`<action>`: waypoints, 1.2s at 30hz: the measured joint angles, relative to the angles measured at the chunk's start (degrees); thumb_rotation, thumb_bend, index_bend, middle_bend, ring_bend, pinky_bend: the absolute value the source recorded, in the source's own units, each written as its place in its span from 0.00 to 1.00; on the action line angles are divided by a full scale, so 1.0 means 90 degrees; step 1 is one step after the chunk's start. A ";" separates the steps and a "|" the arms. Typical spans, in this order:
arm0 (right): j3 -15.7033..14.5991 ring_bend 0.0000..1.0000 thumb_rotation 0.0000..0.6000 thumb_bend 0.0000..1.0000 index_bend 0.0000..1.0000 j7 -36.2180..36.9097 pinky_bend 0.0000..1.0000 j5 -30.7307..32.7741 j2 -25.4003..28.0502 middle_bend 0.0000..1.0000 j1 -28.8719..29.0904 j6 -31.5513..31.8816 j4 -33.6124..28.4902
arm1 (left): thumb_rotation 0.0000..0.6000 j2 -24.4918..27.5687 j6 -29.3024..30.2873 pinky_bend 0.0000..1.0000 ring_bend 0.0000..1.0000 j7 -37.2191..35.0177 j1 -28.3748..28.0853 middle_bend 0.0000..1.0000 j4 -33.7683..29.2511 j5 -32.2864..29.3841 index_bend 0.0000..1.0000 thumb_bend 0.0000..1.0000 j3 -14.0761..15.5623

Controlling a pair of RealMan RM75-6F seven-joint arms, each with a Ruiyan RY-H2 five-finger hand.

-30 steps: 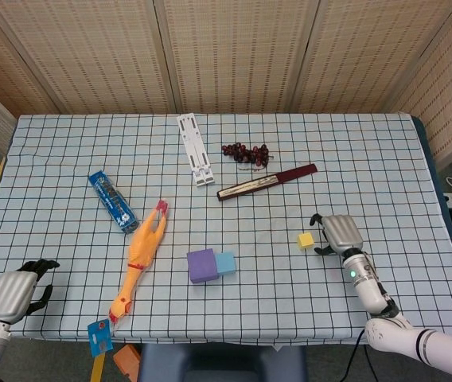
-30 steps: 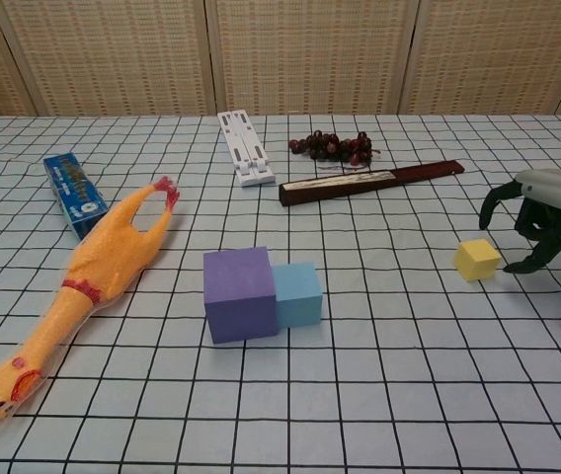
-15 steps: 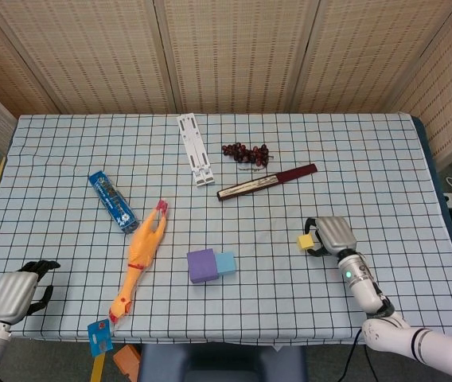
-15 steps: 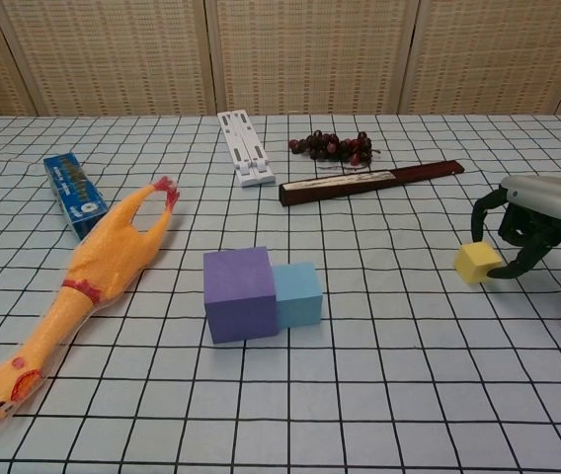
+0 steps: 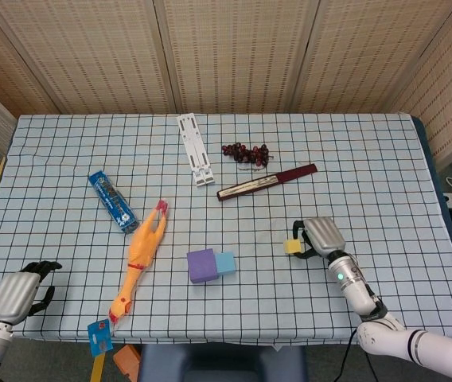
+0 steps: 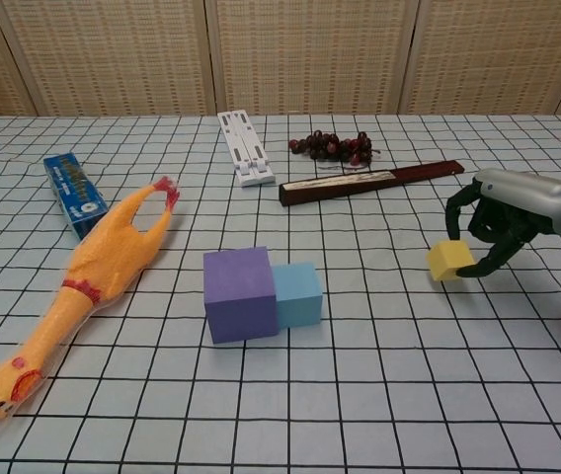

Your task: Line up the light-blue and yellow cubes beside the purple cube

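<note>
- The right hand (image 6: pixel 498 219) holds the yellow cube (image 6: pixel 450 260) between its dark fingertips, tilted and apparently just off the table (image 5: pixel 369 159), right of centre toward the front edge.
- The purple cube (image 6: pixel 240 293) sits near the middle of the front half of the table, with the light-blue cube (image 6: pixel 297 293) touching its right side.
- The yellow cube is well apart from that pair, off to their right.
- The left hand (image 5: pixel 15 294) hangs at the front-left corner of the table with its fingers curled in and nothing in them.
- A rubber chicken (image 6: pixel 98 272) lies to the left of the purple cube, and a blue packet (image 6: pixel 74 193) lies beyond it toward the left edge.
- A bunch of grapes (image 6: pixel 333 146), a white stand (image 6: pixel 244 147) and a dark folded fan (image 6: pixel 369 182) lie toward the back.
</note>
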 measured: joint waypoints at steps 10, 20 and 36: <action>0.0065 0.94 1.00 0.06 0.61 0.0033 1.00 -0.0057 -0.0355 0.91 0.0306 -0.0309 -0.0120 | 1.00 0.0037 0.0020 0.57 0.29 0.0037 0.0005 0.32 -0.0029 -0.0004 0.31 0.50 0.0001; 0.0182 0.94 1.00 0.06 0.62 0.0224 1.00 0.0016 -0.0717 0.91 0.0538 -0.0536 0.0127 | 1.00 0.0038 0.0028 0.57 0.29 0.0031 0.0003 0.32 -0.0029 0.0027 0.31 0.50 0.0010; 0.0225 0.94 1.00 0.06 0.63 0.0523 1.00 -0.0013 -0.1064 0.91 0.0742 -0.0742 0.0330 | 1.00 0.0041 0.0033 0.57 0.29 0.0025 0.0002 0.32 -0.0023 0.0038 0.31 0.50 0.0014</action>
